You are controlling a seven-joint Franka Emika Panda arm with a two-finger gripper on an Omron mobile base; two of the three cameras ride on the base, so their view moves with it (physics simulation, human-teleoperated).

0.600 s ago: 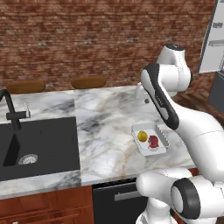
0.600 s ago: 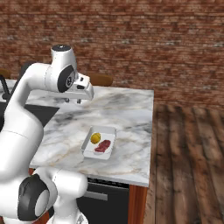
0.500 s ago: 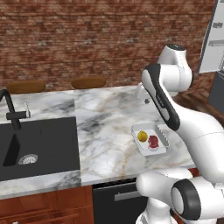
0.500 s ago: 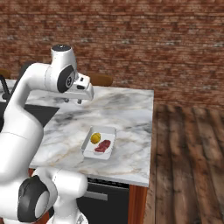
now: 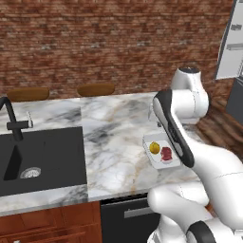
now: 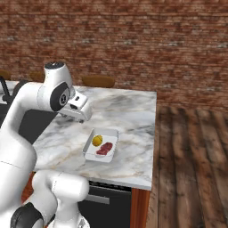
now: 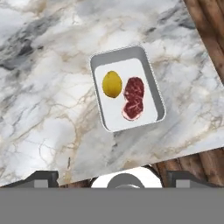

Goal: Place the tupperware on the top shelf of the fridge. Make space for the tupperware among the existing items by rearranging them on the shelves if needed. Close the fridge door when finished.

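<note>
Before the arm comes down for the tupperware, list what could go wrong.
1. The tupperware has no lid; tilted, the lemon and meat could slide out.
2. It lies near the counter edge, so a nudge might push it toward the wooden floor.
3. The open tool hangs well above it; its shallow rim gives little to grip.

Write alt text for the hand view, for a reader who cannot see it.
A shallow white-rimmed tupperware sits on a marble counter near its edge, holding a yellow lemon beside a dark red meat piece. Wood floor shows past the counter.
</note>
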